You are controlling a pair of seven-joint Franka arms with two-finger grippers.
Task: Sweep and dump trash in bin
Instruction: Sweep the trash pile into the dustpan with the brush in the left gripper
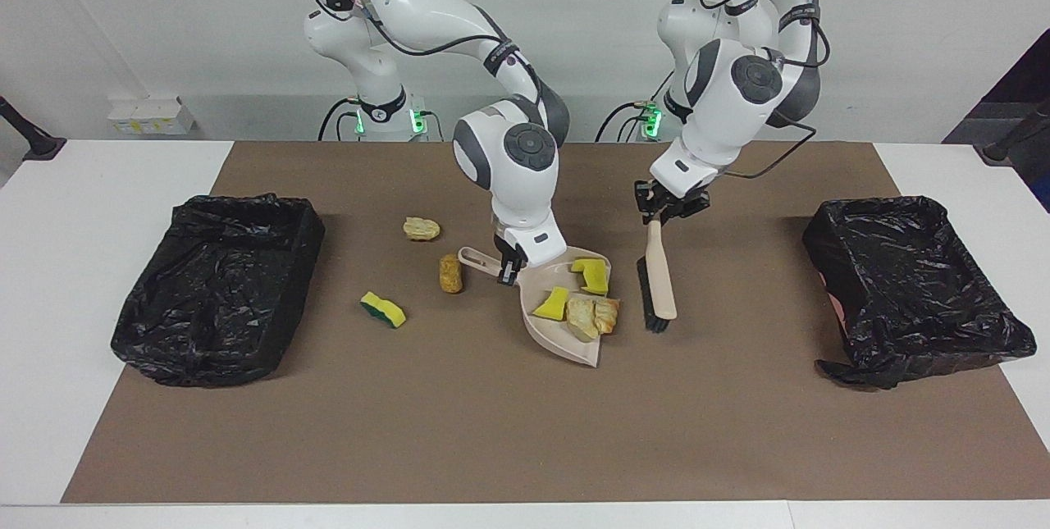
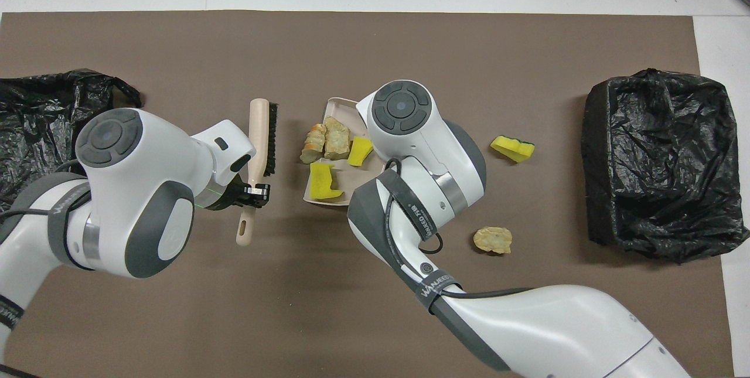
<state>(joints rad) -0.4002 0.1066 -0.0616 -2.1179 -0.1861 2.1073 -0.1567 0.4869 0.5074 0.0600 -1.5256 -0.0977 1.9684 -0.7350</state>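
Brown paper covered the white table (image 1: 98, 184), a black-lined bin (image 1: 217, 287) at the frame's left edge of the facing view and another (image 1: 910, 287) at its right. Centre frame, the right pincer (image 1: 507, 265) pinched the beige dustpan's (image 1: 558, 332) handle; four trash bits (image 1: 582, 303) sat in the pan. Just right of it, the left pincer (image 1: 663, 209) clamped the brush (image 1: 656, 287), lifted clear. Three bits lay loose left of the pan: an orange-brown lump (image 1: 450, 273), a tan lump (image 1: 421, 228), a green-backed sponge (image 1: 383, 309). Sweeping looked half done; next the brush would need bringing back to the pan to push the bits there further in.
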